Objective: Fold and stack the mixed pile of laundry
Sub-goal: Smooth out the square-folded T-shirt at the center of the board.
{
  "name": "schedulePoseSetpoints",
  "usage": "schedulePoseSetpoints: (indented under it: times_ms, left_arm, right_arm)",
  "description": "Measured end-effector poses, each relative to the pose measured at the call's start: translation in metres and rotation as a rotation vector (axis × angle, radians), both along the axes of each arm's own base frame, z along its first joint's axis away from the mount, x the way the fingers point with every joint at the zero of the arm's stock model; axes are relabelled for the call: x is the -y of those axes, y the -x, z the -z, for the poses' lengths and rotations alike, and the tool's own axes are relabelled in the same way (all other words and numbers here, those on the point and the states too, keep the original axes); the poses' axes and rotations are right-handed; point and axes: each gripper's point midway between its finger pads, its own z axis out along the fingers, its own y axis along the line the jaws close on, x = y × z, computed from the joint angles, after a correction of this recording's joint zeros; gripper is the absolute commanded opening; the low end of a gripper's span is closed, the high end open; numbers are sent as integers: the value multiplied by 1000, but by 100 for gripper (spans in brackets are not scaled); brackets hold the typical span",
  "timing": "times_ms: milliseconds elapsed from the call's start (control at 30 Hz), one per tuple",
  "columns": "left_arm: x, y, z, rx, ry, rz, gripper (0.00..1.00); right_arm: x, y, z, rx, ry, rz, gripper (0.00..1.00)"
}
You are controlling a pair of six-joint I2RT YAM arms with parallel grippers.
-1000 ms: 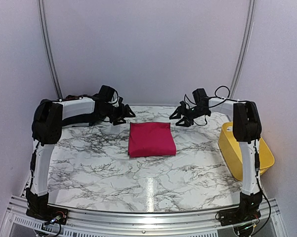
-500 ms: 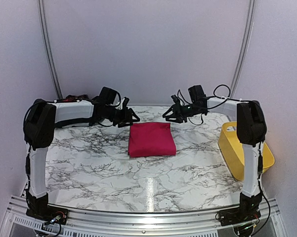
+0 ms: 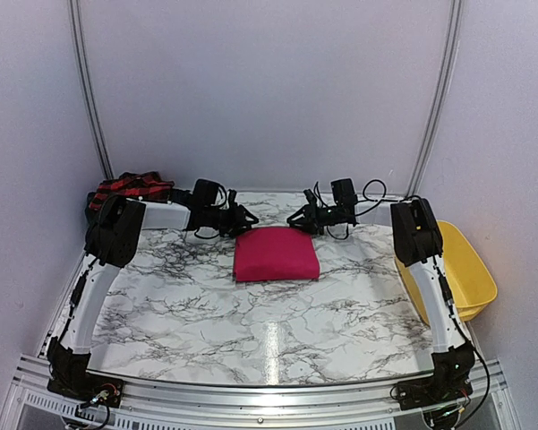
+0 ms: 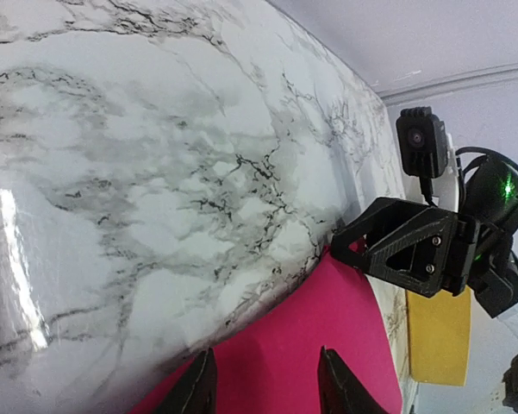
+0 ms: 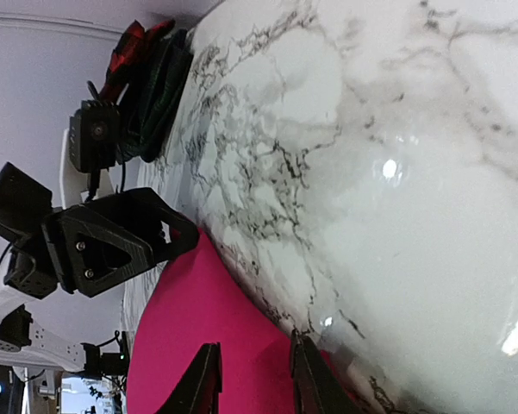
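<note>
A folded magenta-pink garment lies flat mid-table. My left gripper is low at its far left corner and my right gripper at its far right corner, tips facing each other. In the left wrist view the left gripper stands open, its fingers straddling the pink cloth. The right gripper is likewise open but narrower over the cloth's edge. A red-and-black checked garment lies bunched at the back left with a dark plaid one.
A yellow plastic tub stands at the right table edge beside the right arm. The back wall runs close behind both grippers. White marble tabletop stretches in front of the pink garment.
Both grippers have moved inward and down to the pink garment's far corners, and their jaws have narrowed. The left arm swung away, uncovering the checked garment at the back left.
</note>
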Motion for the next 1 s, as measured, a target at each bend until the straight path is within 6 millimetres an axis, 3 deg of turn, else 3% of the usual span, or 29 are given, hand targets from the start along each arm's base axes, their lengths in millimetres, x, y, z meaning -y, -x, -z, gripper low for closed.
schedulePoseSetpoints:
  times_ms: [200, 300, 400, 467, 567, 667, 733, 833, 933, 1000]
  left_arm:
    - [-15, -20, -3, -2, 36, -62, 66]
    - [-31, -28, -1, 3, 13, -96, 76]
    - [-46, -22, -12, 11, -25, -104, 81]
    - [-55, -10, -30, 19, -37, -97, 87]
    - [-55, 20, -66, 51, -33, -55, 95]
    - [-31, 64, -105, 96, -1, 40, 99]
    - [-8, 93, -118, 105, 25, 108, 99]
    - [28, 136, -116, 83, 62, 211, 99]
    - [51, 167, -95, 19, 78, 275, 99]
    - [55, 178, -77, -28, 99, 284, 99]
  right_arm:
    - [11, -23, -11, 17, -52, 65, 50]
    - [14, -26, -13, 8, -52, 83, 59]
    - [18, -17, -25, -6, -41, 93, 64]
    - [21, -3, -43, -17, -37, 92, 66]
    - [22, 23, -90, 14, -41, 73, 68]
    - [13, 60, -140, 65, -67, 31, 69]
    - [-1, 88, -157, 79, -89, -15, 69]
    - [-26, 129, -147, 27, -112, -89, 69]
    - [-42, 165, -96, -117, -105, -131, 68]
    - [-42, 181, -57, -225, -88, -130, 68]
